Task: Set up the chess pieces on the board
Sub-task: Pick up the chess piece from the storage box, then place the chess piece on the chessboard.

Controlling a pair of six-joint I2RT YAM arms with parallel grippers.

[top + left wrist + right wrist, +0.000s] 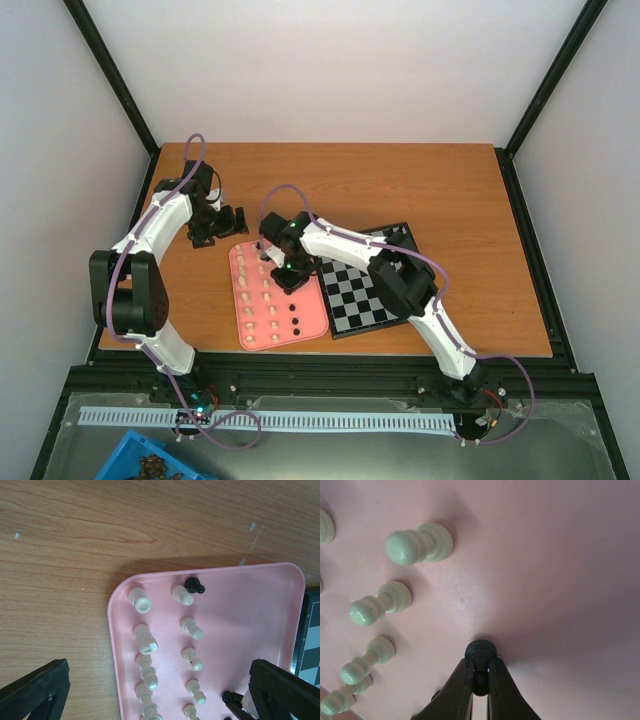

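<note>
Tabletop (440,200) of brown wood, carrying chessboard (350,295) at right, skewed, with pink tray (250,610) just beside on left. Left gripper (159,680) above tray's far left corner, fingers spread wide apart. Right gripper (481,669) low over tray, fingers clamped on one black piece (480,652) standing on tray floor. Cream pieces (191,628) upright in rows along tray's left half.

Left of the right pincer (480,667), clamped on a black piece (481,650), cream pieces (420,545) stand close; to its right the pink tray (565,580) floor lies open.
</note>
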